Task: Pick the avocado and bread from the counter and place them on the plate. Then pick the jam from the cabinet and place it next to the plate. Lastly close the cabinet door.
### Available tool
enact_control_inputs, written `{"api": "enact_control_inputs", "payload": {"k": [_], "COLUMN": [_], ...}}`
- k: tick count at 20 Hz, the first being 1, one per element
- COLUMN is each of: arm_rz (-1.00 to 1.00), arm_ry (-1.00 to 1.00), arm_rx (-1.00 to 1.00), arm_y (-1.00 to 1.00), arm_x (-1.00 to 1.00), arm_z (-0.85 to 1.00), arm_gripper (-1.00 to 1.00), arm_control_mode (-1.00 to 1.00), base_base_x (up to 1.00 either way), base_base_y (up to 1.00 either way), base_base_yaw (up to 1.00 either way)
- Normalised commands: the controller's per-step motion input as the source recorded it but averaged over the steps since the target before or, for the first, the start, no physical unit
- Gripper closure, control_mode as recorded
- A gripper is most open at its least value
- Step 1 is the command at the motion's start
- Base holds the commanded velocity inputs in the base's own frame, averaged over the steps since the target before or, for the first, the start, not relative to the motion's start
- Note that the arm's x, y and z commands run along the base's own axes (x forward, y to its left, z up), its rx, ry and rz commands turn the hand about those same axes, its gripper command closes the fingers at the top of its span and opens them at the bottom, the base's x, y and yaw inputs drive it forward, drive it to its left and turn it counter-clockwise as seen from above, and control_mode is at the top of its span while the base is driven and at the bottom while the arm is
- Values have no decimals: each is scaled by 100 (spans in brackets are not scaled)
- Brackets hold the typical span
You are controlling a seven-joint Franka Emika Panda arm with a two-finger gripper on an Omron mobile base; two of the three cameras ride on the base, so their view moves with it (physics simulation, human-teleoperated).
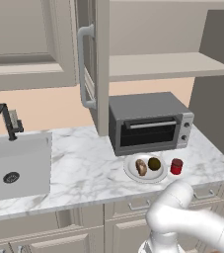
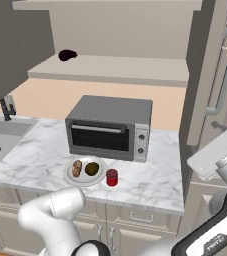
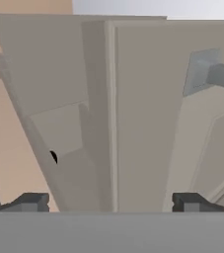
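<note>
Desk: white marble, sink and black tap at its left end, grey toaster oven toward the right. Plate: on the desk just in front of the oven, carrying bread on its left and avocado on its right, the two side by side. Jam: red jar, upright on the desk just right of the plate, apart from its rim. Cabinet: above the oven, shelf exposed, a small dark item at its far left in the right base view. Door: swung open, edge-on, grey bar handle facing out. Tool: jaws spread wide, empty, facing the door's edge close up.
</note>
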Motion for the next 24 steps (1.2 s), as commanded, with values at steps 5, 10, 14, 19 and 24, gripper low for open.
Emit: {"api": "enact_control_inputs", "payload": {"k": [5,10,14,19,24], "arm_rz": [0,0,0,0,0], "arm_ry": [5,4,8,12,15], "arm_rx": [0,0,0,-3,-6], "arm_y": [-1,0,1,14,25], "arm_x": [5,0,0,0,0], "arm_z": [22,28,27,16,16], "arm_gripper": [-100,-100,-100,-100,-100], "arm_control_mode": [-100,-100,-100,-100,-100], "base_base_x": [0,0,0,0,0], "base_base_y": [0,0,0,0,0], "base_base_yaw": [0,0,0,0,0]}}
